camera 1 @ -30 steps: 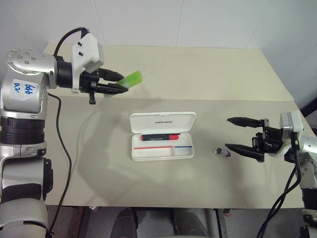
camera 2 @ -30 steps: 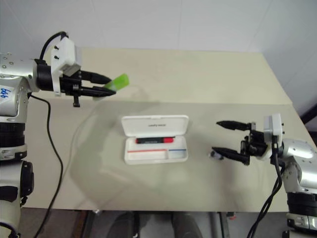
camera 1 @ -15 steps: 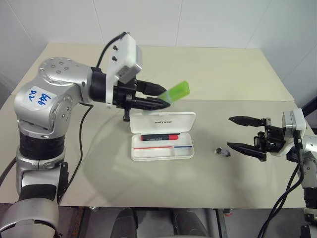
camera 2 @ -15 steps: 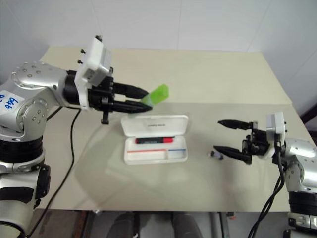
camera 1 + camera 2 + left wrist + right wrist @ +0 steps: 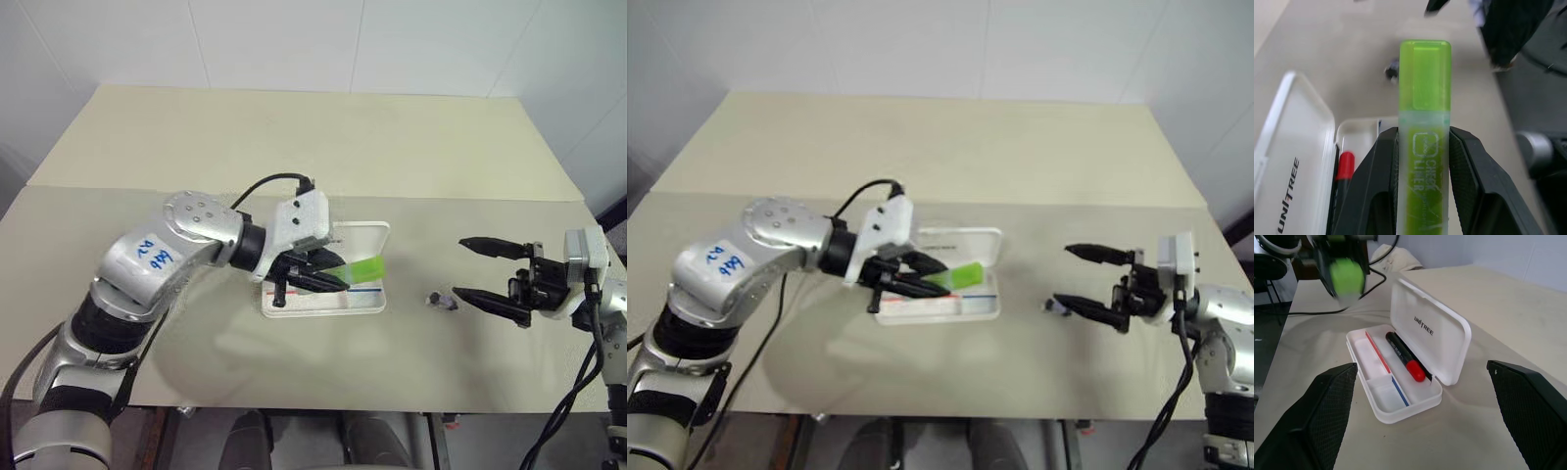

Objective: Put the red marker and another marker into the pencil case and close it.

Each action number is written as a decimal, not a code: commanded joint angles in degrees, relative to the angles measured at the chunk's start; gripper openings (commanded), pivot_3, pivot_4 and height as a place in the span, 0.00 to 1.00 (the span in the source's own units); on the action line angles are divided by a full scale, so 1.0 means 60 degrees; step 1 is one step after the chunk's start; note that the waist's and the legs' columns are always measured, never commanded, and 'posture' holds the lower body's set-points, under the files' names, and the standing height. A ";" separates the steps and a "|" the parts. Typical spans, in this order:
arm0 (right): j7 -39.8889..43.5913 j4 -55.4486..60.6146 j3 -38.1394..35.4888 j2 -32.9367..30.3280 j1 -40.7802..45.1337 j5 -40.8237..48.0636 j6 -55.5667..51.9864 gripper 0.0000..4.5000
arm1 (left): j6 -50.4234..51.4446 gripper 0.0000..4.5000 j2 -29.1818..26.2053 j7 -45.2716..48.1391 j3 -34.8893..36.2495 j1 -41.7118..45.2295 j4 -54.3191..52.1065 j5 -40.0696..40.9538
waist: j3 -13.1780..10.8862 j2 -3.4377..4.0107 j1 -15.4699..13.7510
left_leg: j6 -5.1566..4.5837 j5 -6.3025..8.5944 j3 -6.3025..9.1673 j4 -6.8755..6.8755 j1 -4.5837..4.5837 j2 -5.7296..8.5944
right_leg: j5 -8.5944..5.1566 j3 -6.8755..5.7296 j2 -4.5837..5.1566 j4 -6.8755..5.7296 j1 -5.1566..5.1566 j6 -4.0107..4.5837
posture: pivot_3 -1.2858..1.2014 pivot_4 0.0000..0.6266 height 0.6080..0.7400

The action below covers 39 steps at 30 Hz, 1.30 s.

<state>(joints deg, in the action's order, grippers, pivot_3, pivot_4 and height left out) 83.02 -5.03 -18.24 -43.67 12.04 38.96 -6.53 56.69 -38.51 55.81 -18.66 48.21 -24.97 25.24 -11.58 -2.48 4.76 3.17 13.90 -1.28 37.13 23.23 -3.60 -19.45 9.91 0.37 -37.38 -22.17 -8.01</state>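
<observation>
Lime-green highlighter clamped in left gripper, hovering just above open pencil case. Red marker already inside, below the fingers. Step 2 of 3 in hand: likely lower, release, then shut lid. Right gripper spread wide, holding nothing, well apart.

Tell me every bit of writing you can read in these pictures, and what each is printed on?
"UNITREE": dark letters inside the open lid of the white pencil case.
"CHECK LINER": along the barrel of the green highlighter held in the left gripper; the last letters are partly hidden, so the reading is unsure.
Blue handwriting on a white sticker on the left arm: too scrawled to read surely.
The red marker shows no legible print.
</observation>
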 commanded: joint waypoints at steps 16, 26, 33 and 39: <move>0.1109 0.0425 -0.0333 -0.1197 -0.0912 0.0005 0.0854 1.00 | 0.0128 0.23 0.0008 -0.0283 -0.0857 -0.0409 0.0210 -0.0619 | -0.0001 0.0000 -0.0001 | 0.0000 0.0002 0.0005 -0.0007 -0.0004 0.0002 | -0.0003 0.0001 0.0002 0.0013 0.0010 -0.0003 | 0.52 0.24 1.00; 0.0770 0.0467 -0.0125 -0.0873 -0.0965 -0.0212 0.0994 1.00 | 0.0006 0.23 -0.0914 -0.0021 -0.1620 -0.0352 0.0087 -0.1349 | -0.0001 -0.0001 -0.0003 | 0.0000 0.0002 0.0008 -0.0006 -0.0007 0.0002 | -0.0003 0.0001 0.0003 0.0022 0.0017 -0.0003 | 0.52 0.24 1.00; 0.0576 0.0655 -0.0085 -0.0686 -0.1043 -0.0286 0.0951 1.00 | -0.0554 0.23 -0.0850 0.0309 -0.1786 0.0009 0.0578 -0.1698 | -0.0001 -0.0001 -0.0014 | -0.0006 0.0005 0.0012 -0.0011 -0.0007 0.0002 | -0.0001 -0.0002 0.0004 0.0067 0.0040 -0.0005 | 0.52 0.24 1.00; 0.0337 0.0829 -0.0105 -0.0550 -0.1163 -0.0374 0.0932 1.00 | -0.1080 0.23 -0.0559 0.0826 -0.2051 0.0402 0.1094 -0.1941 | -0.0001 -0.0001 -0.0038 | -0.0010 0.0010 0.0012 -0.0015 -0.0005 0.0003 | -0.0001 -0.0002 0.0005 0.0075 0.0042 -0.0006 | 0.52 0.24 1.00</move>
<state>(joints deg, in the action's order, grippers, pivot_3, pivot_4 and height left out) 85.44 -2.12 -18.25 -47.21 5.58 36.44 -1.30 51.60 -42.02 59.77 -30.48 49.36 -18.28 14.50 -11.59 -2.48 4.53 3.11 13.96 -1.21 37.04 23.20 -3.59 -19.45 9.89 0.40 -36.93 -21.92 -8.04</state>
